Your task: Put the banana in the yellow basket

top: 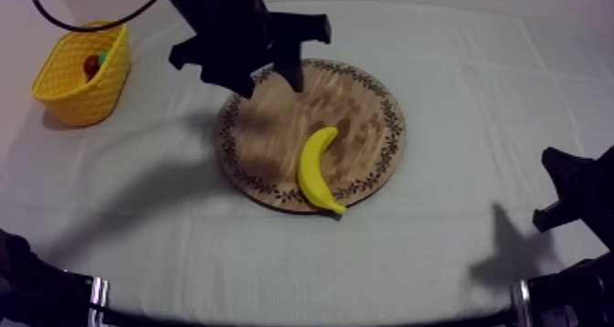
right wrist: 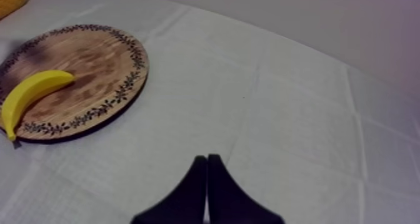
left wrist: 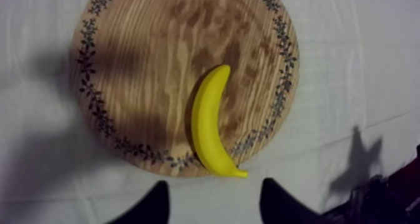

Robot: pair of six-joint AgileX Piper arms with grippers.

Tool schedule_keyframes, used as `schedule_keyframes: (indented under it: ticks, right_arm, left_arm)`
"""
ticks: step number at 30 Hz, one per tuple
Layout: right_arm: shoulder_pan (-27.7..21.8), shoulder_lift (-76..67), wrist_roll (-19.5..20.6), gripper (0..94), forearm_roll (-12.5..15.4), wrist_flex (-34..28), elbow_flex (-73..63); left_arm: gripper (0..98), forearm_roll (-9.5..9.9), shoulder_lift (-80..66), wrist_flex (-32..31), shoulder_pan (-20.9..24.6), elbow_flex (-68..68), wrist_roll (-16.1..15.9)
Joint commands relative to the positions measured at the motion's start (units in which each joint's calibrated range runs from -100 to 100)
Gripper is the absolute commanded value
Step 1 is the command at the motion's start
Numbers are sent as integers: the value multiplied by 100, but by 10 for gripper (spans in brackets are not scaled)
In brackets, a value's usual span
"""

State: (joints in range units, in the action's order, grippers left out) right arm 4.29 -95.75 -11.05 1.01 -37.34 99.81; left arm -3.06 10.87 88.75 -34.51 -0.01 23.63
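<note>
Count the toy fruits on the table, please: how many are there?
2 for sure: the banana on the wooden board, and a small red fruit in the yellow basket. A green bit beside it may be a third, mostly hidden.

Table under grey-white cloth point(top: 439, 258); the cloth covers the whole working surface. Fold creases point(right wrist: 265, 92) cross it in a loose grid, plainest in the right wrist view. Light is dim and even, with a faint mauve cast. Soft dark shadows point(top: 151, 189) lie on the cloth left of centre, and a smaller pointed shadow point(top: 508, 244) lies toward the right side. Beyond the table's far edge is a plain grey-mauve surface point(right wrist: 325, 20), possibly a wall; too featureless to tell.
</note>
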Motion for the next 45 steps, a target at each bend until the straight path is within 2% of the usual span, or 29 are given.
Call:
schedule_keyframes:
  ticks: [1,4,6,22,34,39,45]
  right_arm:
    - [0,0,-1,3,-1,8,-3]
    - [0,0,-1,3,-1,8,-3]
    - [0,0,1,3,-1,8,-3]
    - [0,0,-1,3,-1,8,-3]
    - [0,0,-1,3,-1,8,-3]
    - [0,0,-1,3,-1,8,-3]
    - [0,0,-1,3,-1,8,-3]
  left_arm:
    - [792,-29,127,-1,-12,32,-15]
    - [863,-63,346,-4,-40,81,-49]
    - [876,-73,489,-14,-52,118,-85]
    - [837,-159,1972,-135,-131,441,-462]
    - [808,-324,2889,-98,-124,848,-696]
    - [692,-353,3125,-22,-168,976,-730]
    - [413,-364,3270,151,-185,1066,-728]
